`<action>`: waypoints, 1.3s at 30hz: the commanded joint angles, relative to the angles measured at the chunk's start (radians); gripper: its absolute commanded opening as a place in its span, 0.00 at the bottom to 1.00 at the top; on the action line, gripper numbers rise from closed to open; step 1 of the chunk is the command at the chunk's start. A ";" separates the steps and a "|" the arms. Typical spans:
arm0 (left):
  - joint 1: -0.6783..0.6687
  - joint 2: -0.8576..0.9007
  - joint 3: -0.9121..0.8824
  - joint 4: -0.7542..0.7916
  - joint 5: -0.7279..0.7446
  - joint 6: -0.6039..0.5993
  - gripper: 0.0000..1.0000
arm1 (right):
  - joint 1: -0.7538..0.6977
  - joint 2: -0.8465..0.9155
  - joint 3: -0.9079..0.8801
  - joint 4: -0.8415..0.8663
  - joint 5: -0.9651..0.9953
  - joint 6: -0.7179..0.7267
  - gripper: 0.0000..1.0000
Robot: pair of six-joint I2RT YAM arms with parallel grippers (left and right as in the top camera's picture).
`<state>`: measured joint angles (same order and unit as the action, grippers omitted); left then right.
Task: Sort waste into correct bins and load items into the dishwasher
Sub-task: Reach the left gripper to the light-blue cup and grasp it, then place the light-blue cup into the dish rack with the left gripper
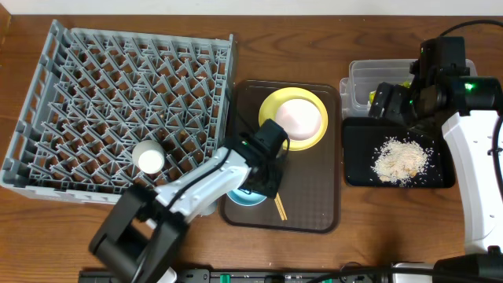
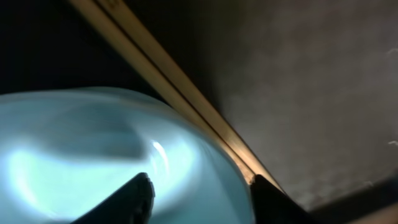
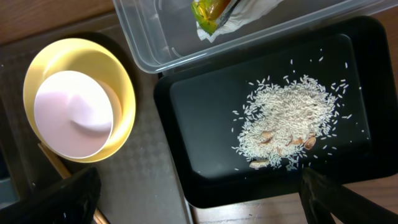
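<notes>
Light-blue bowl (image 2: 93, 149) rim between spread left jaws; right jaws wide, empty, over black tray (image 3: 199, 124).

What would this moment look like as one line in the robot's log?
left hand: open at blue bowl | right hand: open over black tray | rice: in tray | wrapper: in tub | white bowl: on plate

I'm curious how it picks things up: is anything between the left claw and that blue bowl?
Nothing visible does. The open left gripper is right at the light-blue bowl. The chopsticks lie close beside the bowl, near one finger.
</notes>
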<state>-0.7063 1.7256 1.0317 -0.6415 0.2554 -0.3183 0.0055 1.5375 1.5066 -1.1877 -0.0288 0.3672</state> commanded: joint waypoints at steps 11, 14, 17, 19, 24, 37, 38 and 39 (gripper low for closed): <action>-0.010 0.020 0.047 -0.006 -0.005 -0.009 0.08 | -0.005 -0.008 0.016 -0.010 0.010 0.010 0.99; -0.009 -0.035 0.100 -0.041 -0.006 -0.008 0.07 | -0.005 -0.008 0.016 -0.010 0.010 0.010 0.99; 0.007 -0.117 0.146 -0.053 -0.006 0.040 0.08 | -0.005 -0.008 0.016 -0.010 0.010 0.010 0.99; 0.042 -0.184 0.169 -0.053 -0.025 0.072 0.07 | -0.005 -0.008 0.016 -0.012 0.010 0.010 0.99; 0.224 -0.333 0.186 -0.007 -0.006 0.146 0.07 | -0.005 -0.008 0.016 -0.013 0.010 -0.002 0.99; 0.913 -0.146 0.186 0.203 0.959 0.246 0.08 | -0.005 -0.008 0.016 -0.027 0.009 -0.001 0.99; 0.941 -0.113 0.186 0.222 0.999 0.230 0.08 | -0.005 -0.008 0.016 -0.029 0.009 -0.002 0.99; 0.969 -0.079 0.186 0.243 1.039 0.214 0.08 | -0.005 -0.008 0.016 -0.029 0.009 -0.002 0.99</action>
<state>0.1822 1.5581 1.2068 -0.4301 1.0073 -0.0849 0.0055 1.5375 1.5066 -1.2129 -0.0292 0.3668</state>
